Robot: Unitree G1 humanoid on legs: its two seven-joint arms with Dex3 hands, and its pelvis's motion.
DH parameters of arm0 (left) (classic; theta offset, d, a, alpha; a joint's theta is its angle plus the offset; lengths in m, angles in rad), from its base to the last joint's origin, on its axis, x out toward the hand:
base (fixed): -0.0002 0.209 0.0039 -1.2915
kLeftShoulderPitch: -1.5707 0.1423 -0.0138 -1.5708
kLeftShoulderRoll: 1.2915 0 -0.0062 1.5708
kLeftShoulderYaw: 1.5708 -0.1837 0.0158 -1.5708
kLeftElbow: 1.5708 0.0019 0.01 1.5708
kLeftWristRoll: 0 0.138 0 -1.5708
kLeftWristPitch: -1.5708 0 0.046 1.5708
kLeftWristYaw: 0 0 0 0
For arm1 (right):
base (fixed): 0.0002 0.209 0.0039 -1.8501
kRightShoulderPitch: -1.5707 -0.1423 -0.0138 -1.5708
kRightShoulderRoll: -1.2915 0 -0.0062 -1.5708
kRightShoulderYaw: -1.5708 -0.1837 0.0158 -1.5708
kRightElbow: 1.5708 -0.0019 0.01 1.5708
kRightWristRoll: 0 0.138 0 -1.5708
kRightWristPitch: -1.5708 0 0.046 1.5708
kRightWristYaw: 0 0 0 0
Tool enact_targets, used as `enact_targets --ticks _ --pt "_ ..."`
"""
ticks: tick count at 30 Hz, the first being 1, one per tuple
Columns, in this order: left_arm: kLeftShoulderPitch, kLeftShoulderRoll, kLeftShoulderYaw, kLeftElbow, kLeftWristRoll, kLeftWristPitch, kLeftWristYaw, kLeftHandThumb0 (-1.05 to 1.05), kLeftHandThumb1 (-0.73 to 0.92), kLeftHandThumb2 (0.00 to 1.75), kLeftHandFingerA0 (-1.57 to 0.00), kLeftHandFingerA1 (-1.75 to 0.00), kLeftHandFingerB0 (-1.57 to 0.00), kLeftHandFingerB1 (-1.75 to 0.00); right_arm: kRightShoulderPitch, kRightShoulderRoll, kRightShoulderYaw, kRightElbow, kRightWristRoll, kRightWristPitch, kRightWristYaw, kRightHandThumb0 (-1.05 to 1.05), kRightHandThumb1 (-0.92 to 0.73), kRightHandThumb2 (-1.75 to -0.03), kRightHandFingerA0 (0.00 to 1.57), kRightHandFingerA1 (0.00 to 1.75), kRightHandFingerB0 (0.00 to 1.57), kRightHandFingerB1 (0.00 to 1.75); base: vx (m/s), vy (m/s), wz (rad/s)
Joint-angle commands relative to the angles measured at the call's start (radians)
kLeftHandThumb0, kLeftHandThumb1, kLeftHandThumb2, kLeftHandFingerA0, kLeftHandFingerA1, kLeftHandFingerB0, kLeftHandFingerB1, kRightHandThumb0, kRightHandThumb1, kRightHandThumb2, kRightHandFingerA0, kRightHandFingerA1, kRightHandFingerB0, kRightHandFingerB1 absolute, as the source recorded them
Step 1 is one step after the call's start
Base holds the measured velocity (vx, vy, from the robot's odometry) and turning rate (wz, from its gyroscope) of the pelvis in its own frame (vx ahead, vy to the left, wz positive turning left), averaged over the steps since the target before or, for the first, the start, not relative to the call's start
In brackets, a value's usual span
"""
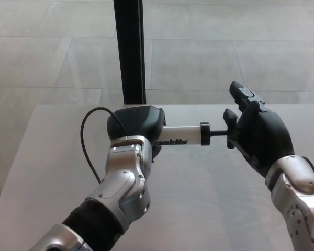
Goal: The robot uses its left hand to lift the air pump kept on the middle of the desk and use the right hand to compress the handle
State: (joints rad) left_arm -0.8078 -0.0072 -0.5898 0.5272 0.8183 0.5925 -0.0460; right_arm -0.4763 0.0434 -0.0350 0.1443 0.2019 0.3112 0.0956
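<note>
**Pump held above the desk, handle against the right palm**

Nearest the camera, the silver left forearm rises from 7 o'clock and the silver right wrist from 4 o'clock. Above them, the left hand (136,125) is clenched around the body of the air pump (180,137), holding it level above the middle of the pale desk (209,209). The white barrel, with black lettering on it, points toward 3 o'clock and ends in a black collar. From the collar a thin rod runs to the black handle (231,128), which lies against the palm of the right hand (259,133). That hand grasps nothing; its fingers (240,93) are spread and point toward 12 o'clock. A black hose (85,137) loops out at 9 o'clock of the left hand. Beyond the desk, at 12 o'clock, a black post (130,49) stands on a tiled floor (235,47).
</note>
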Motion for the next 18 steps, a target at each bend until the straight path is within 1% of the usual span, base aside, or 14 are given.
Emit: enact_targets --ticks 1,2,3,4,5,6,7,8,10,11,13,14,16,18 --pt "0.017 0.009 -0.01 -0.042 0.011 0.035 -0.039 -0.35 0.91 0.71 -0.83 -1.37 -0.69 -0.72 -0.001 0.0 -0.004 -0.004 -0.002 -0.032 0.005 -1.03 -0.92 -1.36 0.0 0.08 0.0 0.1 0.0 0.0 0.0" --pt "0.032 0.016 -0.009 -0.053 0.012 0.03 -0.028 -0.33 0.89 0.72 -0.88 -1.37 -0.7 -0.75 -0.001 -0.002 -0.009 -0.001 0.002 -0.035 0.008 -1.02 -0.92 -0.96 0.0 0.0 0.0 0.01 0.0 0.0 0.0" --pt "0.059 0.025 -0.002 -0.07 0.009 0.021 -0.007 -0.32 0.85 0.76 -0.89 -1.52 -0.75 -0.89 0.001 -0.003 -0.014 0.0 0.004 -0.04 0.008 -1.03 -0.86 -1.2 0.0 0.0 0.0 0.05 0.0 0.0 0.0" --pt "0.108 0.052 0.006 -0.102 -0.003 -0.022 0.013 -0.26 0.76 0.83 -0.92 -1.62 -0.8 -0.96 0.008 -0.018 -0.026 -0.022 0.007 -0.031 0.008 -1.05 -0.92 -1.37 0.0 0.07 0.0 0.03 0.0 0.0 0.0" --pt "0.11 0.053 0.006 -0.106 -0.002 -0.021 0.011 -0.26 0.76 0.83 -0.92 -1.62 -0.8 -0.96 0.008 -0.018 -0.027 -0.022 0.006 -0.031 0.009 -1.05 -0.92 -1.37 0.0 0.07 0.0 0.03 0.0 0.0 0.0" --pt "0.136 0.07 -0.003 -0.128 0.009 0.007 -0.026 -0.25 0.74 0.88 -0.92 -1.72 -0.76 -1.17 0.007 -0.039 -0.044 -0.041 0.017 -0.006 0.016 -1.04 -0.92 -1.36 0.0 0.08 0.0 0.0 0.0 0.0 0.0" --pt "0.158 0.088 -0.013 -0.145 0.016 -0.01 -0.025 -0.25 0.71 0.91 -0.94 -1.66 -0.79 -1.09 0.008 -0.05 -0.054 -0.041 0.019 -0.011 0.022 -1.03 -0.92 -1.36 0.0 0.11 0.0 0.0 0.0 0.0 0.0" --pt "0.179 0.1 -0.014 -0.168 0.01 -0.005 -0.05 -0.28 0.73 0.86 -0.91 -1.54 -0.77 -0.9 0.01 -0.059 -0.064 -0.045 0.02 -0.011 0.021 -1.01 -0.92 -1.35 0.0 0.12 0.0 0.01 0.0 0.0 0.0" --pt "0.227 0.127 -0.023 -0.223 0.008 -0.003 -0.084 -0.25 0.67 0.94 -0.91 -1.65 -0.78 -1.03 0.009 -0.086 -0.082 -0.029 0.01 -0.018 0.021 -1.02 -0.92 -1.35 0.0 0.11 0.0 0.0 0.0 0.0 0.0" --pt "0.252 0.144 -0.03 -0.238 0.008 -0.029 -0.074 -0.25 0.6 0.99 -0.92 -1.61 -0.84 -1.01 0.007 -0.096 -0.093 -0.025 0.015 -0.014 0.023 -1.02 -0.92 -1.35 0.0 0.1 0.0 0.0 0.0 0.0 0.0" --pt "0.277 0.163 -0.04 -0.263 0.008 -0.042 -0.084 -0.26 0.61 0.98 -0.93 -1.57 -0.85 -1.02 0.01 -0.102 -0.103 -0.025 0.02 -0.009 0.024 -1.02 -0.92 -1.34 0.0 0.1 0.0 0.0 0.0 0.0 0.0" --pt "0.284 0.169 -0.052 -0.281 0.009 -0.016 -0.135 -0.25 0.62 0.96 -0.88 -1.66 -0.79 -1.15 0.007 -0.104 -0.118 -0.021 0.029 -0.005 0.021 -1.02 -0.92 -1.34 0.0 0.09 0.0 0.0 0.0 0.0 0.0" --pt "0.323 0.192 -0.07 -0.313 0.015 -0.061 -0.117 -0.23 0.53 0.99 -0.89 -1.62 -0.85 -1.02 0.007 -0.113 -0.13 -0.01 0.033 -0.01 0.031 -1.03 -0.92 -1.34 0.0 0.1 0.0 0.0 0.0 0.0 0.0" --pt "0.358 0.192 -0.093 -0.325 0.017 -0.047 -0.132 -0.29 0.67 0.9 -0.84 -1.55 -0.8 -1.04 0.009 -0.111 -0.142 -0.012 0.037 0.0 0.022 -1.03 -0.92 -1.34 0.0 0.09 0.0 0.0 0.0 0.0 0.0"
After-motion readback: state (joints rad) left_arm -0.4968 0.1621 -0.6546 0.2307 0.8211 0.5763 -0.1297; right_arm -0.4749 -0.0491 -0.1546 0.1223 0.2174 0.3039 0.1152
